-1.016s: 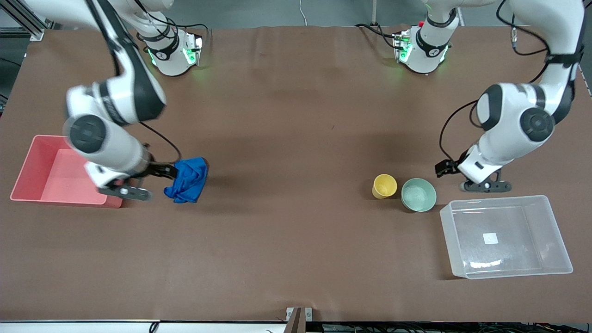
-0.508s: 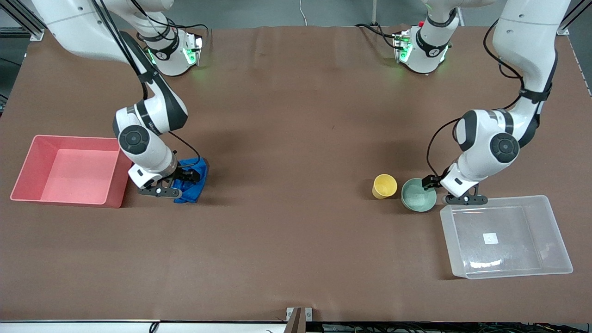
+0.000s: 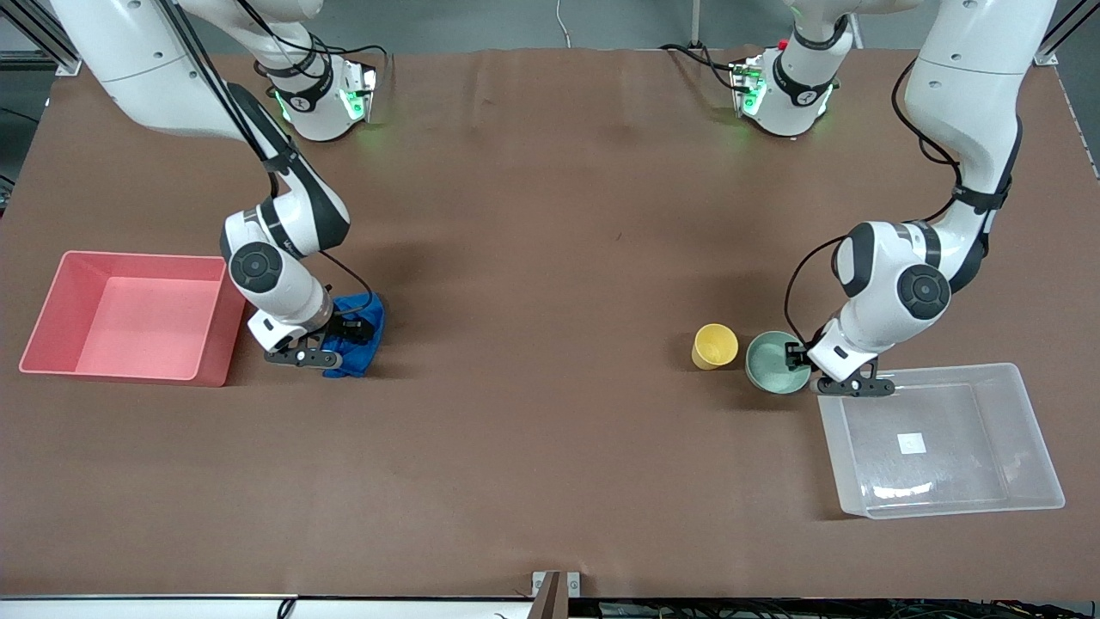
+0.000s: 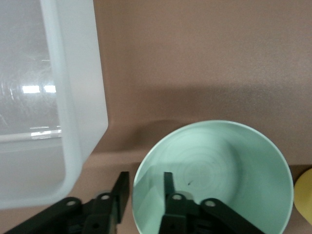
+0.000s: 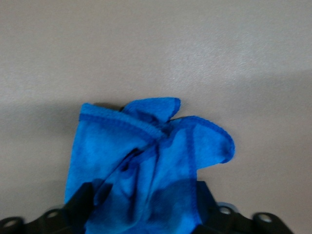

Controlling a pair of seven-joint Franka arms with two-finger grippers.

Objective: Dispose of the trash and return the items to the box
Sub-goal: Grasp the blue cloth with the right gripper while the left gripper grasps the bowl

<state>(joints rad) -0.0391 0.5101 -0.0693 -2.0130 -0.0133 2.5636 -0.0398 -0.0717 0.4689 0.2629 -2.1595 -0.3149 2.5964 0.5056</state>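
Note:
The royal-blue cloth [image 3: 371,320] lies crumpled on the table beside the pink bin. My right gripper [image 3: 342,340] is down on it, open, with one finger on each side of the cloth [image 5: 146,141]. The yellow cup [image 3: 715,346] and mint-green bowl [image 3: 773,365] stand side by side next to the clear box [image 3: 941,372]. My left gripper [image 3: 799,361] is open at the bowl's rim on the box side. In the left wrist view one finger is inside the bowl [image 4: 219,165] and one is outside it.
The pink bin [image 3: 137,256] stands at the right arm's end of the table. The clear box [image 4: 48,122] has a corner close to the bowl. The cup's edge [image 4: 304,195] shows beside the bowl.
My right gripper has swung from the pink bin's corner onto the cloth and lowered around it. My left gripper has moved down from beside the box to the bowl's rim.

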